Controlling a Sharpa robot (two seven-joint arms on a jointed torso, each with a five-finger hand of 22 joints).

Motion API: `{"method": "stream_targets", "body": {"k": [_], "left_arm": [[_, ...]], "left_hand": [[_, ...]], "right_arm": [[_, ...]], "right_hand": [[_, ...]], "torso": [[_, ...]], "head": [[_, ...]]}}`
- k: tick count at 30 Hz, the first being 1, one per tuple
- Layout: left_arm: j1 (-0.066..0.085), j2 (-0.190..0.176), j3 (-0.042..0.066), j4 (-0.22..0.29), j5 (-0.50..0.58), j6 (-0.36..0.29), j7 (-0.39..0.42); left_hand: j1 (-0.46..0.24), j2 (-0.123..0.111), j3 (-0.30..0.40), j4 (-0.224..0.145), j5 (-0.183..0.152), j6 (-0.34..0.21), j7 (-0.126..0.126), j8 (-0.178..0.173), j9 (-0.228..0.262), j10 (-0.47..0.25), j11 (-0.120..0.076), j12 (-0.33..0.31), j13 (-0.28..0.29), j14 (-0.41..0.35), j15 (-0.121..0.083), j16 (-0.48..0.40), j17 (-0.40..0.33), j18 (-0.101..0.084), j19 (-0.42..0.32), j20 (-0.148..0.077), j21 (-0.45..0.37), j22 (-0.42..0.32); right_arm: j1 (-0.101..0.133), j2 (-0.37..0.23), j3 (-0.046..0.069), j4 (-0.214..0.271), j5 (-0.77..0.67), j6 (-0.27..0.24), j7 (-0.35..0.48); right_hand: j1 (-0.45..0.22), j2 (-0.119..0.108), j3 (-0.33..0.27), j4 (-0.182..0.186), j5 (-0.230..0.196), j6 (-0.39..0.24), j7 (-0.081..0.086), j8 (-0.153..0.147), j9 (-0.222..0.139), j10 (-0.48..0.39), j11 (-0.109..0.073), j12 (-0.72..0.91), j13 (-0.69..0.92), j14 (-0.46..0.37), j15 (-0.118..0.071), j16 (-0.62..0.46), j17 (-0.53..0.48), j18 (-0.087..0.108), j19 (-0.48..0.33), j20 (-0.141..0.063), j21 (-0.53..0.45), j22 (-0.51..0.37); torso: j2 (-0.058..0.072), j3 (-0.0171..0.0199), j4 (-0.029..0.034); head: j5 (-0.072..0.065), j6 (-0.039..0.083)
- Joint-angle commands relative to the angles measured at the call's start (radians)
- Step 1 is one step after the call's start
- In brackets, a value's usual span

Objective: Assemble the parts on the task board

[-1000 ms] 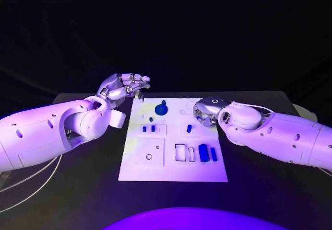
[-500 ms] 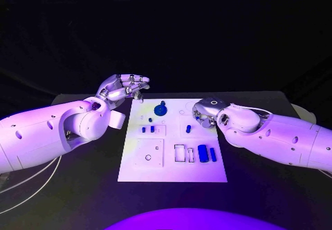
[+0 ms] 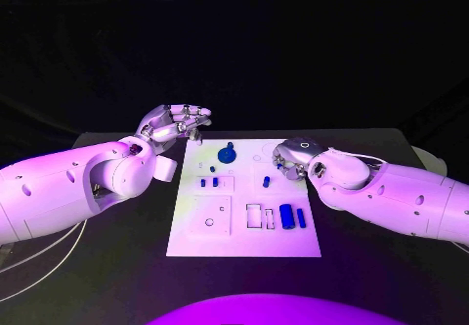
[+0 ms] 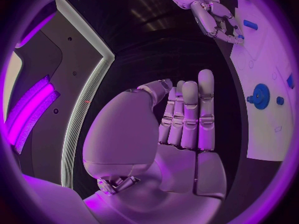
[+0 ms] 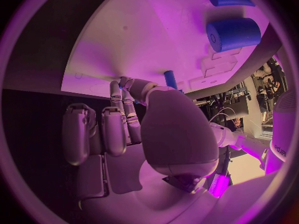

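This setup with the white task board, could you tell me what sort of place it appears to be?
Probably a robotics lab test station: a white task board with small blue parts lies on a black table against a dark backdrop, with the left hand and right hand at its far end.

No text, label, number or sign can be read on the task board.

**Board and parts on the table**

The white task board (image 3: pixel 245 237) lies flat in the middle of the black table. A blue gear (image 3: pixel 228 155) sits near its far edge. Two small blue pegs (image 3: pixel 209 181) stand side by side left of centre. A thick blue cylinder (image 3: pixel 287 215) and a slimmer blue bar (image 3: pixel 302 217) lie near the right edge.
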Motion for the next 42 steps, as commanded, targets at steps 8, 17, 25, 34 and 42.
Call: {"method": "stream_targets", "body": {"k": [8,17,25,34,42], "left_arm": [[0.001,0.001,0.001,-0.004,0.006,0.007,0.009],[0.001,-0.001,0.001,-0.009,0.007,0.006,0.010],[0.001,0.001,0.001,-0.014,0.007,0.009,0.011],[0.001,0.008,0.001,-0.026,0.009,0.010,0.011],[0.001,0.020,0.001,-0.032,0.014,0.008,0.013]], "left_hand": [[0.004,0.007,-0.006,-0.005,0.001,0.003,0.002,0.004,0.001,-0.010,0.000,0.006,0.002,-0.005,-0.001,-0.006,-0.002,0.007,0.001,-0.005,-0.007,-0.002],[0.004,0.007,-0.006,-0.005,0.001,0.003,0.002,0.004,0.001,-0.010,0.000,0.006,0.002,-0.005,-0.001,-0.006,-0.002,0.007,0.001,-0.005,-0.007,-0.002],[0.004,0.007,-0.006,-0.005,0.001,0.003,0.002,0.004,0.001,-0.010,0.000,0.006,0.002,-0.005,-0.001,-0.006,-0.002,0.007,0.001,-0.005,-0.007,-0.002],[0.004,0.007,-0.006,-0.005,0.001,0.003,0.002,0.004,0.001,-0.010,0.000,0.006,0.002,-0.005,-0.001,-0.006,-0.002,0.007,0.001,-0.005,-0.007,-0.002],[0.005,0.007,-0.007,-0.005,0.001,0.002,0.002,0.004,0.001,-0.012,0.001,0.008,0.003,-0.005,-0.001,-0.005,-0.003,0.007,0.001,-0.005,-0.008,-0.003]], "right_arm": [[0.007,-0.029,0.005,0.033,-0.007,-0.051,-0.020],[0.019,-0.088,0.016,0.139,0.032,-0.100,-0.013],[0.034,-0.111,0.024,0.245,0.053,-0.128,-0.006],[0.041,-0.068,0.026,0.304,0.067,-0.122,0.005],[0.019,0.011,0.018,0.289,0.076,-0.107,0.022]], "right_hand": [[-0.009,0.011,-0.002,-0.007,0.002,0.011,-0.001,0.003,0.003,0.052,-0.045,0.002,0.001,0.037,-0.010,-0.002,-0.001,-0.010,0.026,-0.007,0.004,0.075],[-0.018,0.011,-0.005,-0.005,-0.002,0.013,-0.002,0.003,0.003,0.054,-0.046,-0.002,0.000,0.037,-0.010,-0.002,-0.002,-0.013,0.030,-0.008,0.015,0.086],[-0.023,0.011,-0.007,-0.005,-0.009,0.015,-0.003,0.002,0.004,0.056,-0.047,-0.005,0.000,0.037,-0.011,-0.002,-0.002,-0.013,0.030,-0.009,0.016,0.087],[-0.025,0.011,-0.008,-0.004,-0.010,0.015,-0.004,0.002,0.004,0.056,-0.047,-0.006,0.000,0.037,-0.011,-0.001,-0.001,-0.013,0.029,-0.009,0.015,0.086],[-0.026,0.012,-0.008,-0.004,-0.010,0.015,-0.004,0.002,0.004,0.056,-0.047,-0.007,-0.001,0.037,-0.011,-0.001,-0.002,-0.013,0.029,-0.009,0.014,0.085]], "torso": [[-0.001,-0.0012,-0.0006],[0.000,0.0002,-0.0023],[-0.001,-0.0013,0.0001],[0.000,-0.0025,0.0033],[0.000,-0.0039,0.0026]], "head": [[-0.001,0.000],[0.005,0.007],[0.015,0.013],[0.038,0.019],[0.079,0.001]]}}
